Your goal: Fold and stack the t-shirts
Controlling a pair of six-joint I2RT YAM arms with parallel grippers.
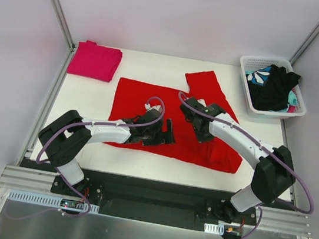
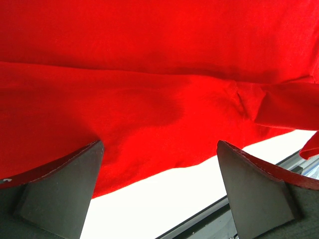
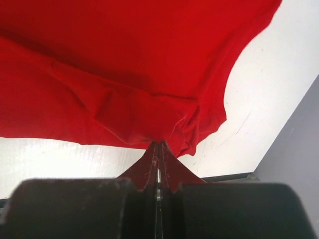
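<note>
The left gripper (image 1: 170,133) (image 2: 159,145) stands wide open, its two dark wedge-shaped fingers (image 2: 65,184) spread to either side of the near hem of the red shirt (image 1: 133,95) (image 2: 159,74) and holding nothing. Whether the tips press on the cloth cannot be told. The right gripper (image 1: 191,113) (image 3: 159,145) is closed tight, with a bunched fold of the same red shirt (image 3: 124,50) pinched between its flat fingertips. The cloth gathers into creases that fan out from the pinch.

The left arm reaches from its base at the near left, elbow out towards the left edge, its white forearm lying low across the table (image 1: 155,65) towards the middle of the shirt. The right arm mirrors it from the near right, elbow high on the right, forearm angled inward and away, its wrist over the shirt's right half.

The red shirt is soft, plain, matt cloth, spread mostly flat in the middle of the white table, one sleeve sticking out towards the far edge. A pink shirt (image 1: 95,60) lies folded into a neat rectangle at the far left corner. At the far right corner a white slatted plastic basket (image 1: 275,59) holds a crumpled black garment (image 1: 274,88) and a teal-and-white patterned one (image 1: 257,77).
</note>
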